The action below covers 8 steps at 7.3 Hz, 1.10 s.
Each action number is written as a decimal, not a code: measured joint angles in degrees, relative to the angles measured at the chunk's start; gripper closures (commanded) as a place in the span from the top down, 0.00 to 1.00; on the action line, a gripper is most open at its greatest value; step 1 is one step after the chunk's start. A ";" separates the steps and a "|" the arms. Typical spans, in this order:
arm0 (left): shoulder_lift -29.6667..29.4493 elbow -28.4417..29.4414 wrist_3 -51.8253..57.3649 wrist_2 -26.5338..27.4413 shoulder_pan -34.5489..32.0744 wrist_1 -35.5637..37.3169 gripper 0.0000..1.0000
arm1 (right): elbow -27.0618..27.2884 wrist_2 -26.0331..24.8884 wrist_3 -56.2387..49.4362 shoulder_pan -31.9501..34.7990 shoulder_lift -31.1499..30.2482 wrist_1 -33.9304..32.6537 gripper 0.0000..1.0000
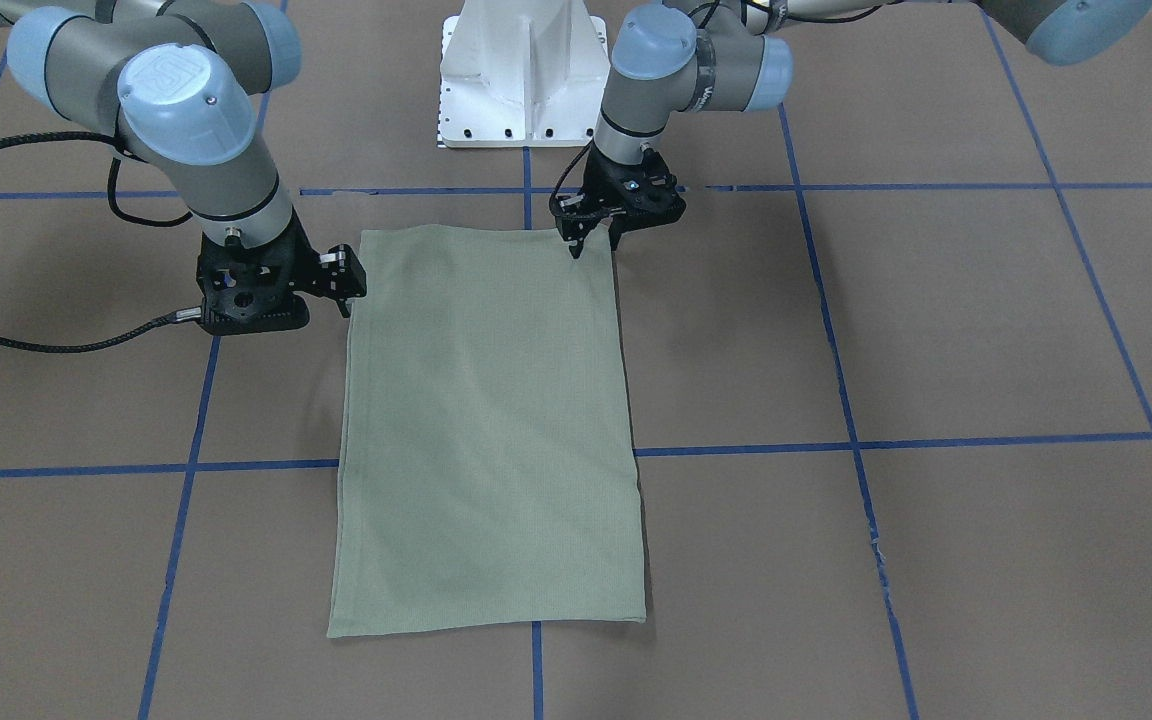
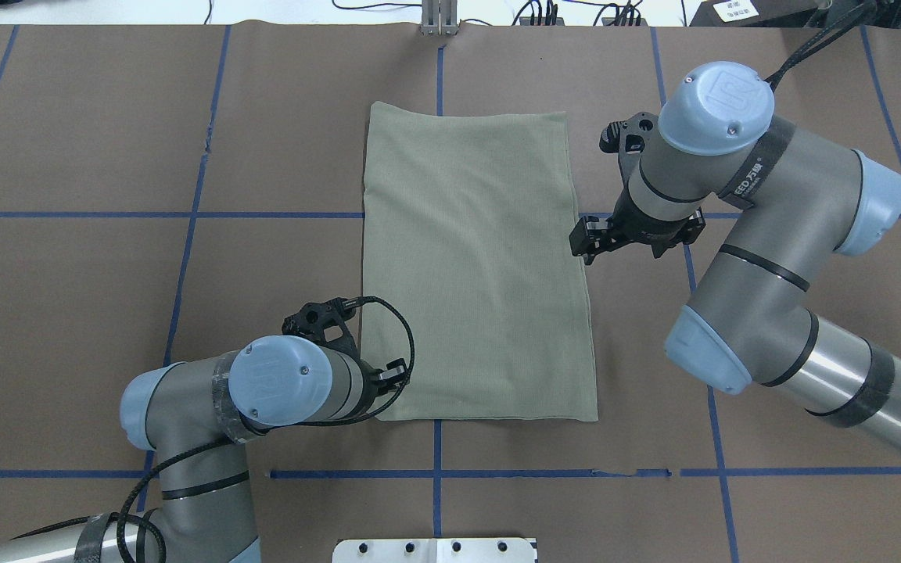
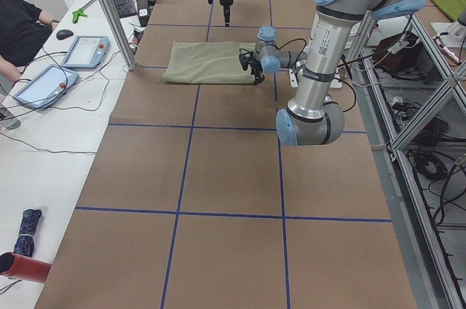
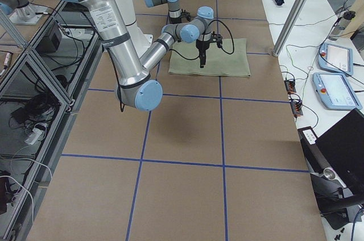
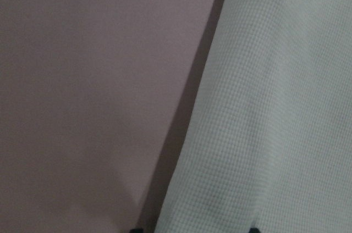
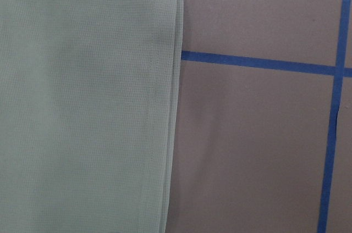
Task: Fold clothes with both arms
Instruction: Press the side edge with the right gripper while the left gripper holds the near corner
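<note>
We see the shirt [image 1: 486, 420] lying flat on the brown tabletop [image 1: 936, 330], folded into one long pale green rectangle with no sleeve, neck or tag showing. Its long sides run away from the robot, and one short edge lies close to the white pedestal [image 1: 524, 75]. It also lies across the blue tape lines [image 1: 886, 440] of the grid. The left arm [image 1: 676, 70] reaches down to the shirt's near corner on the robot's left, where the left claw [image 1: 594, 240] points at the cloth's edge. In the left wrist view we make out two dark fingertips [image 5: 137, 230] apart at the bottom edge, with the shirt's border and a strip of bare tabletop between them, so we read this claw as spread and holding nothing. The right arm [image 1: 186, 110] bends in from the other side. Its right claw [image 1: 346, 285] hangs over bare tabletop just beside the shirt's right long edge, with its fingers looking apart and nothing between them. The right wrist view shows that layered edge next to a crossing of the tape.
</note>
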 measured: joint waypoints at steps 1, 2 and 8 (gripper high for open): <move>0.03 -0.29 0.16 -0.05 0.00 0.02 0.00 | 0.00 0.01 0.04 -0.04 0.01 0.00 1.00; 0.08 -0.62 0.28 -0.12 0.00 0.03 0.00 | 0.07 0.03 0.50 -0.21 0.01 0.01 1.00; 0.16 -2.63 0.46 -0.71 0.06 0.19 0.00 | 6.89 -8.94 28.51 -14.58 -3.07 5.07 1.00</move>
